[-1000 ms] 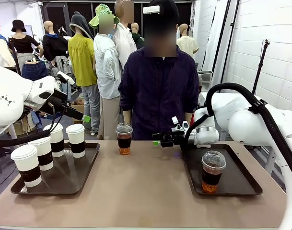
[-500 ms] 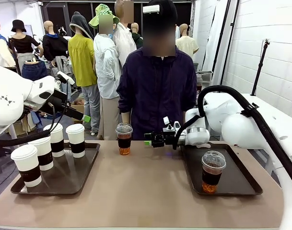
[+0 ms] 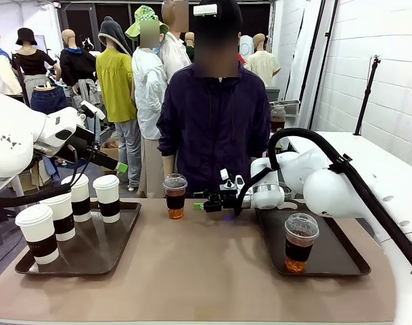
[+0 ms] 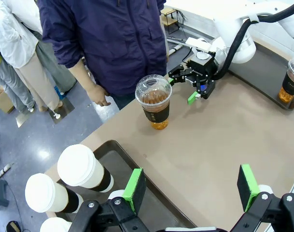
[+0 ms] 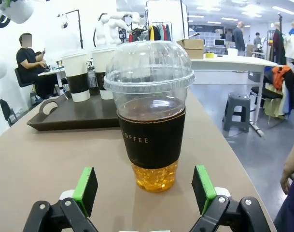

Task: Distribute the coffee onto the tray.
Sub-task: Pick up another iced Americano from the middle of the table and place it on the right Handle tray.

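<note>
Across the worktop [image 3: 206,271] our right pincer [image 3: 204,201] stands spread by the dome cup [image 3: 174,196]; likely thin, slippery: we take its band [image 5: 151,137].

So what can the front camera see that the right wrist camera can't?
Front view: the right tray with a dome cup on it, and the right arm reaching toward the middle.
Right wrist view: the word COFFEE on the middle cup's dark band, and a grey stool on the floor.
Both: the middle cup standing on the bare table, and the left tray with white cups.
</note>
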Robot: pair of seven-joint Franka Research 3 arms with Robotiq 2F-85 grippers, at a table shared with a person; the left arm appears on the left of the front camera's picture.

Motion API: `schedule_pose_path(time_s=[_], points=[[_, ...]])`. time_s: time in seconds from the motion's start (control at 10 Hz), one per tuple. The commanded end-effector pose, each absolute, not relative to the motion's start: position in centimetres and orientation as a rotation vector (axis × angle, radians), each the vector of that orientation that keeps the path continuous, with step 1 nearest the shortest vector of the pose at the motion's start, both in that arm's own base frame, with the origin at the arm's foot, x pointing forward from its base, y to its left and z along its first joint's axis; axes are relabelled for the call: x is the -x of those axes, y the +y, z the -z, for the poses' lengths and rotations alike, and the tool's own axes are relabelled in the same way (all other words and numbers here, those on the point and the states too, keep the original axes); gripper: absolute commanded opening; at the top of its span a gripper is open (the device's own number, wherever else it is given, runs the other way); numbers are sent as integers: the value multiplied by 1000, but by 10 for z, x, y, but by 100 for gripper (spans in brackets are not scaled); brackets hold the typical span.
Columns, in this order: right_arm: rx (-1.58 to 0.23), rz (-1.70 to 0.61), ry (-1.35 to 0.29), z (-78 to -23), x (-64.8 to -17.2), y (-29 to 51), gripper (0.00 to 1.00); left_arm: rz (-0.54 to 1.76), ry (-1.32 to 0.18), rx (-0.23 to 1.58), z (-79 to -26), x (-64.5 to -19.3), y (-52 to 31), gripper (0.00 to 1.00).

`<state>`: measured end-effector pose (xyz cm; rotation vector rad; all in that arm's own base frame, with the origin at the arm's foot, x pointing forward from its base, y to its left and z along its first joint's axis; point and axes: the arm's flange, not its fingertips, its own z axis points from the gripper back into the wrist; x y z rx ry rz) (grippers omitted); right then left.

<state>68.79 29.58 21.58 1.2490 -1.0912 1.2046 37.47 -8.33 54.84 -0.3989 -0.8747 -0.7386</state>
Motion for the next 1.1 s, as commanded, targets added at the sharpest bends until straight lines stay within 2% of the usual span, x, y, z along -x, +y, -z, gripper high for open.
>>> schedule_pose_path(time_s=[0.0,1.0], points=[[-1264,-1197,-1063,-216,-710,313,100,737,-872,409,-548,-375,-82,100],[-1333,-1215,-1012,-219,-716,351,100,737,-872,409,-548,-375,-82,100]])
